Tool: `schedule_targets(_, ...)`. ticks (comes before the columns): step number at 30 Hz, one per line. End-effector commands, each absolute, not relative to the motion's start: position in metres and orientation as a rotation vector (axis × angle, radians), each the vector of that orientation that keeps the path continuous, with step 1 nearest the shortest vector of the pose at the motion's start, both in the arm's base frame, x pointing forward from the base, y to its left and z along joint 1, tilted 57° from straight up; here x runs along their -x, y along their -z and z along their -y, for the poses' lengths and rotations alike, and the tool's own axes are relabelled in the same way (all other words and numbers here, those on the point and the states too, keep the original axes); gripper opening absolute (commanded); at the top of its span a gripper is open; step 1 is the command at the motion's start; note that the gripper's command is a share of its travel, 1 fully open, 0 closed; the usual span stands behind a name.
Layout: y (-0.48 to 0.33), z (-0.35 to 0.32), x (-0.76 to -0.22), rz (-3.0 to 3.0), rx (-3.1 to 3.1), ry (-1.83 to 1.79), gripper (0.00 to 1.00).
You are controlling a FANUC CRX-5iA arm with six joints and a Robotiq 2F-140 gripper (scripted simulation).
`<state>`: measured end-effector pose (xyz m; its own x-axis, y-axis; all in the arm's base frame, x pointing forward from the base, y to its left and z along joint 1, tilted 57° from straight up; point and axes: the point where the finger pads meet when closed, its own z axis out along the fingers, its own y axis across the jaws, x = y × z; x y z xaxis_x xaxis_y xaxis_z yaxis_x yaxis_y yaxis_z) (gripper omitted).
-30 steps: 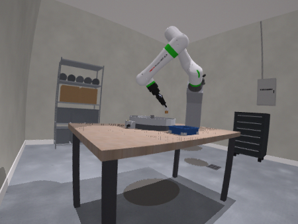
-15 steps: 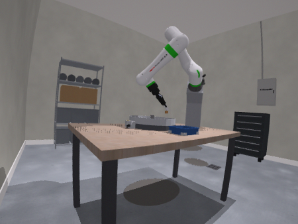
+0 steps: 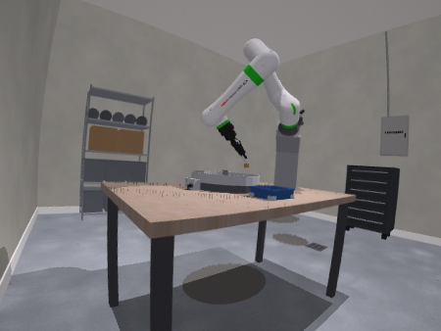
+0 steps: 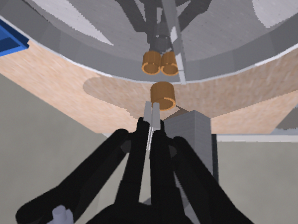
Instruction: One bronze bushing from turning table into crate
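Observation:
My gripper (image 3: 243, 156) hangs above the grey turning table (image 3: 225, 178), a little left of the blue crate (image 3: 272, 191). In the wrist view the fingers (image 4: 151, 107) are pressed nearly together and pinch the wall of one bronze bushing (image 4: 162, 96). That bushing (image 3: 247, 165) hangs in the air just below the fingertips, clear of the table's top. Two more bronze bushings (image 4: 151, 62) (image 4: 169, 63) stand side by side on the turning table (image 4: 210, 40) below. A corner of the crate (image 4: 10, 40) shows at the upper left of the wrist view.
The turning table and crate sit on a wooden table (image 3: 196, 206), with the robot's grey pedestal (image 3: 286, 159) behind them. In the wrist view the pedestal shows under the fingers by the turning table's rim. A shelf rack (image 3: 115, 147) and a black cabinet (image 3: 372, 198) stand apart.

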<state>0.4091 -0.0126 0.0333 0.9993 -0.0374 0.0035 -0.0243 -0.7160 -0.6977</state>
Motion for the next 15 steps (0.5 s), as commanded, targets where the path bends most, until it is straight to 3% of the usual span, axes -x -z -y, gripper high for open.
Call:
schedule_targets(1,-0.034,0.012,-0.409,-0.043,2.369,0.022,0.00)
schedule_targets(15,-0.069,-0.024,-0.410,-0.043,2.369,0.022,0.00)
